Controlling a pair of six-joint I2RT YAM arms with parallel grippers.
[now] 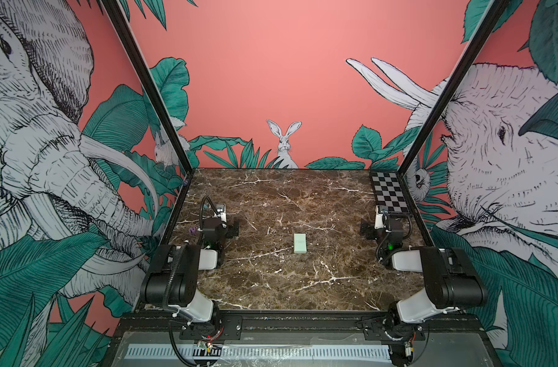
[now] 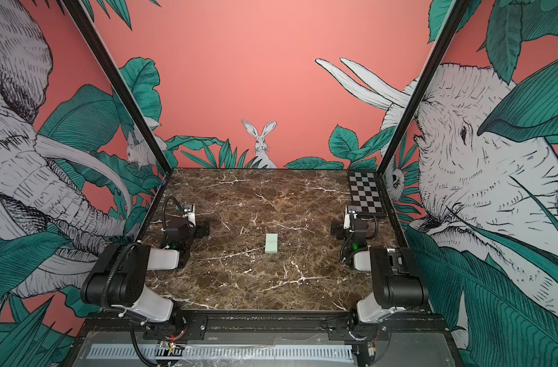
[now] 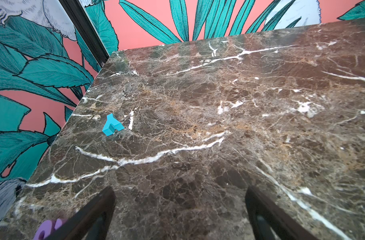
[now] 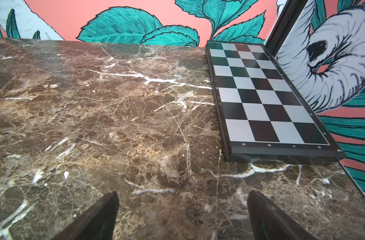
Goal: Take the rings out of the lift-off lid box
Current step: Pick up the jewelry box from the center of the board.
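Note:
The lift-off lid box [image 1: 299,243] [image 2: 271,243] lies flat on the marble table between the two arms, with its pale mint-green lid on. The rings are hidden. My left gripper [image 1: 222,227] [image 3: 179,189] rests low at the table's left side, well left of the box, open with only bare marble between its fingers. At the right side my right gripper [image 1: 382,227] [image 4: 183,193] also stands open over bare marble, well right of the box. Neither wrist view shows the box.
A black-and-white checkerboard [image 1: 389,192] [image 4: 260,97] lies in the back right corner, just ahead of the right gripper. A small purple lump [image 1: 193,230] [image 3: 48,228] sits beside the left gripper, and a teal lump [image 3: 111,125] lies further back. Patterned walls enclose three sides of the table.

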